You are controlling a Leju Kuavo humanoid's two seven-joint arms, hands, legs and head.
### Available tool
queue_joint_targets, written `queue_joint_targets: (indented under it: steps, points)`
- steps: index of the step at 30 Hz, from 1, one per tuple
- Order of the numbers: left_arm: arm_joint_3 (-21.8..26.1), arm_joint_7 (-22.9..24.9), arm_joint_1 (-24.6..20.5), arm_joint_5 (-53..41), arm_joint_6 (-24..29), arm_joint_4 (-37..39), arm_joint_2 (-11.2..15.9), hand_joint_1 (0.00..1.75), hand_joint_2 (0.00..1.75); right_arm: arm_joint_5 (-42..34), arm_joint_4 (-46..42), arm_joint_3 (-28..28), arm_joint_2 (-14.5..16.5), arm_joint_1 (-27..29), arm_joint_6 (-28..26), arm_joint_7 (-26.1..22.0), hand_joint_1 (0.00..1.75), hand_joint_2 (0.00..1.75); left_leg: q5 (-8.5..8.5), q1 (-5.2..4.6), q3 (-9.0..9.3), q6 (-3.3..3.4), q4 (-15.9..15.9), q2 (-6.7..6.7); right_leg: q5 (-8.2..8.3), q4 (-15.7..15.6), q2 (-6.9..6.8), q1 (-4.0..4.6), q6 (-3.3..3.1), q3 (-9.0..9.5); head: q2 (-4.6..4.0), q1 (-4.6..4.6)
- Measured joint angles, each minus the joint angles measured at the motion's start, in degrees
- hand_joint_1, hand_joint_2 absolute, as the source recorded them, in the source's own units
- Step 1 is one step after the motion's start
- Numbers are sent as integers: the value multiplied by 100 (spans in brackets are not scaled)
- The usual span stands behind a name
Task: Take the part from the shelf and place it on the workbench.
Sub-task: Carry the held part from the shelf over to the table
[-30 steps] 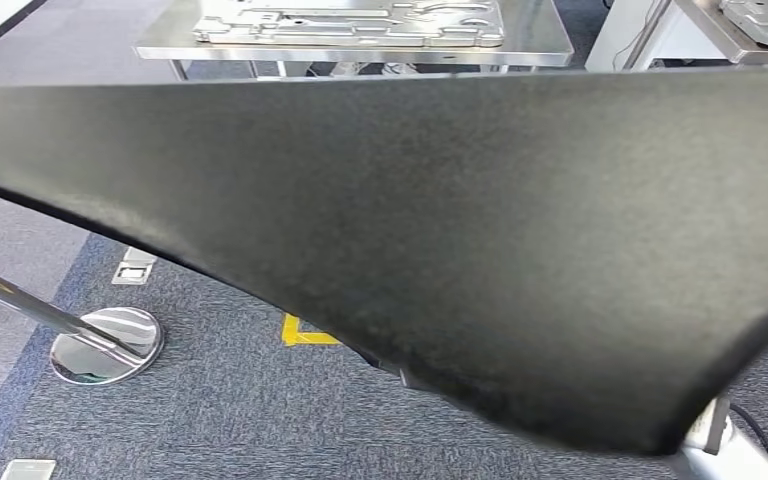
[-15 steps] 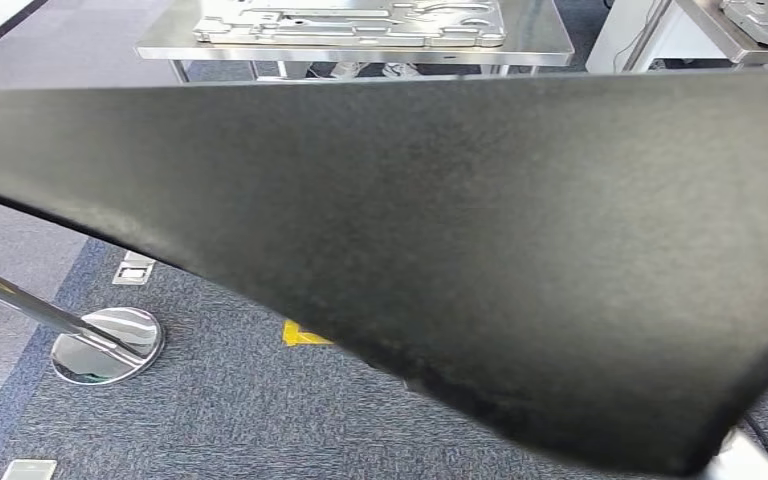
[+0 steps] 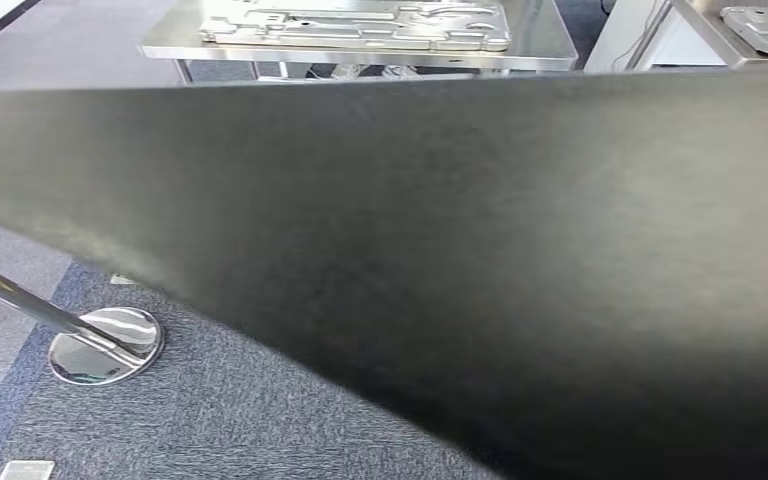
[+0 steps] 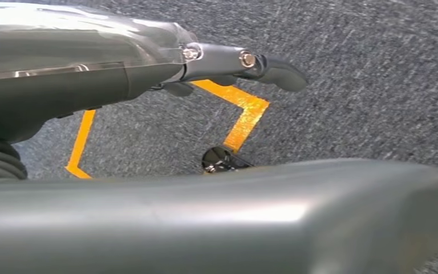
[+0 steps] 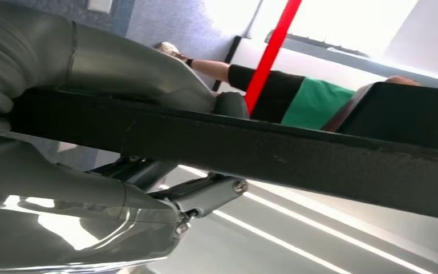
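A large flat black part point(image 3: 440, 260) spreads across most of the head view, tilted down to the right. In the right wrist view my right hand point(image 5: 108, 85) grips the part's edge point(image 5: 296, 154), with the grey thumb point(image 5: 142, 80) on one face and the darker fingers point(image 5: 205, 194) on the other. My left hand point(image 4: 148, 68) hangs over grey carpet with its fingers point(image 4: 274, 68) stretched out and nothing between them and the thumb point(image 4: 234, 217). The steel workbench point(image 3: 550, 45) stands ahead beyond the part's far edge, with metal plates point(image 3: 360, 22) lying on it.
A second steel bench point(image 3: 730, 35) stands at the far right. A chrome stanchion base point(image 3: 105, 345) and its pole point(image 3: 10, 295) are on the carpet at the left. Yellow floor tape point(image 4: 245, 114) lies under the left hand. A person point(image 5: 313, 103) is beyond the part.
The black part now covers more of the head view, hiding the lower right corner, the arm and the yellow tape. The workbench has shifted slightly with the camera.
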Motion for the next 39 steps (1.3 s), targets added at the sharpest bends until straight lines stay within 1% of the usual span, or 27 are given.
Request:
queue_joint_targets:
  steps: [2,3,4,5,6,7,8,9,13,15,17,18,19,20,22,23,24,27,29,30,32,33,34,35,37,38,39]
  points:
    - [1,1,2,0,0,0,0,0,0,-2,9,3,-1,0,3,-2,175,175,-2,5,4,7,-2,3,-292,724,-1,-1,14,-375,0,0]
    - [1,1,3,0,0,0,0,0,0,-2,14,4,-2,7,4,-2,175,175,-9,5,7,2,-1,1,-317,934,-1,-3,24,-499,0,1]
    - [1,2,6,0,0,0,-1,0,0,-2,18,5,-1,12,6,-2,175,175,-19,7,17,-9,2,-2,-220,920,-2,-3,34,-517,0,1]
    - [1,2,8,0,-1,0,-2,0,0,-2,21,5,-1,11,7,-2,175,175,-36,11,36,-25,7,-7,-22,674,-2,-5,40,-422,0,1]
    - [1,3,9,0,-2,0,-4,0,0,-2,23,5,-1,8,7,-2,175,175,-61,16,55,-51,17,-13,211,278,-1,-6,41,-258,0,2]
    - [1,3,7,-1,-3,0,-7,0,0,-2,26,5,-1,2,7,-2,175,175,-90,8,65,-86,37,-19,381,-100,2,0,34,-90,-1,2]
    - [1,3,3,-2,-4,0,-8,0,0,-3,28,5,-1,-3,8,-2,175,175,-115,2,67,-121,57,-24,478,-371,6,6,8,29,-1,0]
    - [1,4,2,-4,-5,0,-9,0,0,-4,31,5,-1,-5,8,-2,175,175,-133,-4,62,-153,70,-28,499,-505,10,17,-25,85,-1,-2]
    - [1,7,-3,-9,-4,0,-8,0,0,-9,33,5,1,-16,9,-2,175,175,-229,19,43,-263,146,-14,467,-534,-5,22,-180,101,0,-5]
    - [1,7,-8,-9,-4,0,-9,0,0,-10,33,6,2,-23,10,-2,175,175,-494,37,-163,-329,597,20,459,-542,-39,4,-231,114,-1,-6]
    - [1,7,-5,-9,-4,0,-10,0,0,-11,35,8,2,-17,10,-2,175,175,-802,57,-554,-374,1358,36,445,-541,-70,6,-256,119,-1,-5]
    - [1,7,2,-9,-4,0,-11,0,0,-11,36,9,2,-14,10,-2,175,175,-850,63,-701,-384,1616,38,438,-541,-81,7,-260,124,-1,-5]
    - [1,7,8,-9,-4,0,-13,0,0,-11,37,10,2,-13,10,-2,175,175,-783,67,-756,-384,1671,41,429,-541,-88,8,-260,135,0,-5]
    - [1,7,12,-9,-4,0,-13,0,0,-11,37,11,3,-14,11,-2,175,175,-611,70,-701,-374,1495,44,418,-540,-91,8,-256,153,0,-5]
    - [1,7,13,-9,-4,0,-12,0,0,-11,37,12,4,-17,10,-2,175,175,-177,63,-395,-323,762,54,388,-541,-95,11,-231,201,0,-5]
    - [2,7,10,-9,-4,0,-12,0,0,-11,37,12,4,-20,10,-2,175,175,-46,50,-258,-292,445,63,375,-537,-94,17,-209,212,0,-5]
    - [2,7,7,-9,-4,0,-12,0,0,-11,37,12,4,-20,10,-2,175,175,7,37,-179,-265,249,70,368,-534,-94,23,-182,211,0,-5]
    - [3,7,9,-9,-4,0,-14,0,0,-13,34,10,4,-23,13,-2,175,175,-13,18,-145,-203,136,76,363,-553,-94,16,-72,210,0,-5]
    - [3,5,11,-9,-4,0,-15,0,0,-13,33,7,3,-34,14,-2,175,175,16,39,-108,-139,76,79,230,-399,-86,13,-21,164,-1,-5]
    - [3,5,8,-9,-4,0,-15,0,0,-13,34,5,3,-34,15,-2,175,175,18,51,-91,-108,50,81,80,-156,-79,13,-10,58,-1,-5]
    - [3,3,3,-13,-4,0,-15,0,0,-13,42,8,3,-26,17,-2,175,175,-10,41,-84,-66,46,81,-231,567,-66,18,-1,-300,-1,-5]
    - [3,-1,4,-16,-4,0,-15,0,0,-13,50,10,4,-22,20,0,175,175,-31,34,-73,-55,46,80,-296,859,-62,18,6,-456,0,-5]
    - [3,-4,6,-19,-4,0,-15,0,0,-14,57,13,4,-23,23,2,175,175,-50,29,-53,-50,48,79,-254,974,-60,19,11,-529,0,-5]
    - [3,-10,7,-22,-4,0,-15,0,0,-14,62,16,5,-29,25,4,175,175,-72,26,-19,-54,49,78,-106,859,-60,19,13,-490,-1,-5]
    - [3,-21,4,-28,-4,0,-17,0,0,-20,68,23,7,-54,26,9,175,175,-135,22,72,-82,50,75,313,163,-54,23,-12,-174,-1,-5]
    - [3,-26,-1,-32,-4,0,-19,0,0,-24,69,29,9,-70,26,11,175,175,-173,12,105,-109,59,72,436,-197,-52,32,-34,-5,-1,-5]
    - [3,-29,-6,-35,-4,0,-21,0,0,-30,71,35,11,-85,26,15,175,175,-206,7,124,-140,62,72,476,-431,-50,43,-63,106,-1,-5]
